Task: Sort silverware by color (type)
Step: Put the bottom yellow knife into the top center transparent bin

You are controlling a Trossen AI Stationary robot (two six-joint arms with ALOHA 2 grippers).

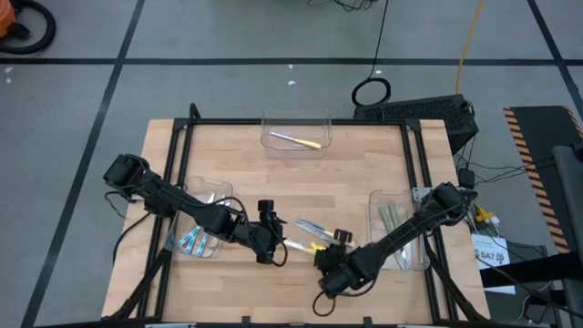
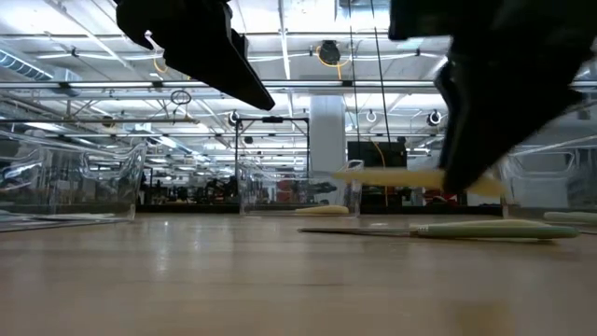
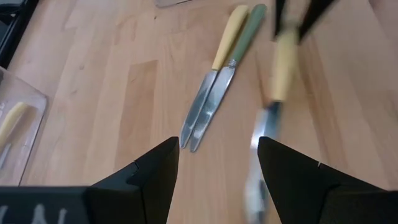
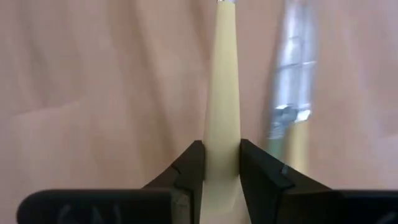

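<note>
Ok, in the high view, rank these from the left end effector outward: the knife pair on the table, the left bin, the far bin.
From the left end effector:
1. Knife pair, just to its right, mid-table.
2. Left bin, back along the left arm.
3. Far bin, at the table's far edge, holding a yellow utensil.

I see bare table [image 1: 301, 178] beyond the two knives [image 1: 308, 225]; both grippers crowd the near side of them.

L gripper [image 3: 216, 174] agape, R gripper [image 4: 222, 163] clamped.
</note>
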